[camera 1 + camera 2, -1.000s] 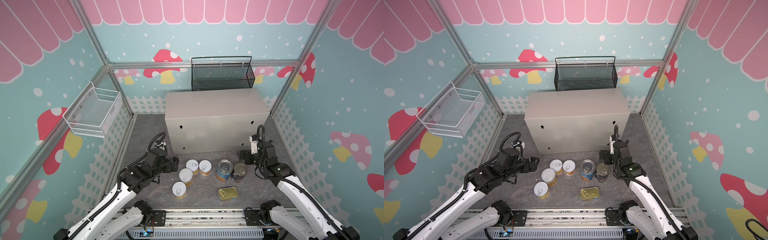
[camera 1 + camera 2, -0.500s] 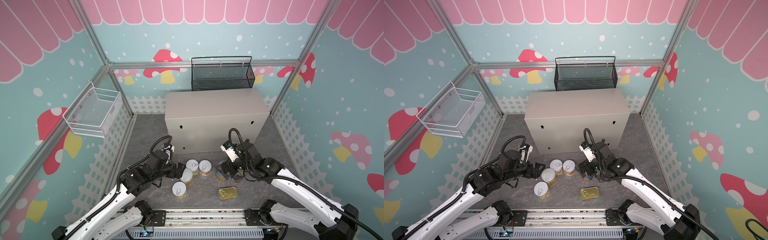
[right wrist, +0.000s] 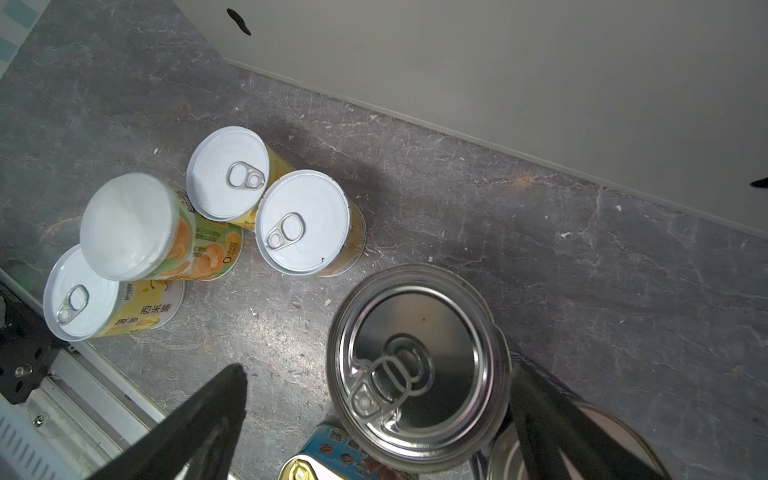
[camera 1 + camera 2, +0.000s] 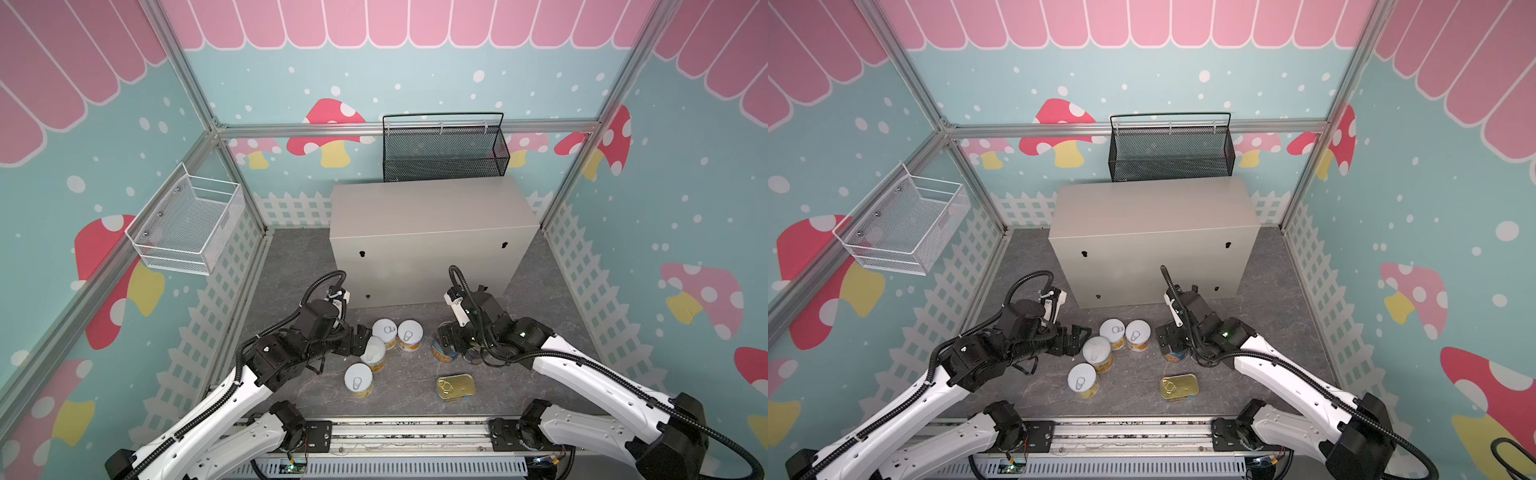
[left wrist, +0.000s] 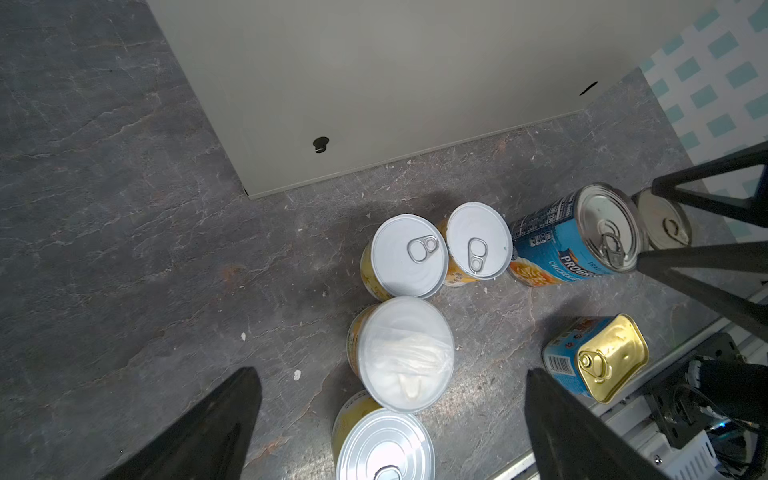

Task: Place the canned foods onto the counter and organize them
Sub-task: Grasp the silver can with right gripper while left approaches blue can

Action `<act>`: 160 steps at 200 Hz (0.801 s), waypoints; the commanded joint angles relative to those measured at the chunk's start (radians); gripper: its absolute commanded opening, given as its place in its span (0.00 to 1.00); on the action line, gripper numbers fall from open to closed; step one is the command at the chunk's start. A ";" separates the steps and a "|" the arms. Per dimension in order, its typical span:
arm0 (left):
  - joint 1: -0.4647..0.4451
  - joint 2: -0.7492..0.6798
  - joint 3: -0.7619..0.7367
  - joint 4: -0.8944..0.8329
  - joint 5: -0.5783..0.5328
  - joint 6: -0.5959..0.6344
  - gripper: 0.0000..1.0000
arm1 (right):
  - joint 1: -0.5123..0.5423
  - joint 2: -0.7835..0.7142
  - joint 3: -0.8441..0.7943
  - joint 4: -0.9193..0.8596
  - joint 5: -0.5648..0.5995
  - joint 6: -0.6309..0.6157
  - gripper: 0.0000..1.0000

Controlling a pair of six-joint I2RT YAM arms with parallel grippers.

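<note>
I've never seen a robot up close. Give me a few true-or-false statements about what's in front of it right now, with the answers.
1. Nothing stands on top of the beige metal box. True.
2. The gold-topped rectangular tin is in the black mesh basket. False: it lies on the grey floor.
3. The left pincer and right pincer are both open. True.
4. The right pincer lifts a yellow-labelled can. False: it straddles a blue-labelled Progresso can standing on the floor.
5. All four yellow-labelled cans show pull tabs. False: one yellow-labelled can wears a white plastic cap.
</note>
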 commanded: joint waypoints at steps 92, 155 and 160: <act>-0.006 0.067 0.022 0.146 -0.024 -0.011 0.99 | 0.005 0.159 0.015 0.042 0.111 -0.047 1.00; -0.007 0.082 0.022 0.149 -0.038 0.014 0.99 | 0.008 0.161 -0.017 0.032 0.061 -0.046 0.99; -0.008 0.084 0.023 0.150 -0.038 0.015 0.99 | 0.008 0.156 -0.021 0.027 0.063 -0.041 0.99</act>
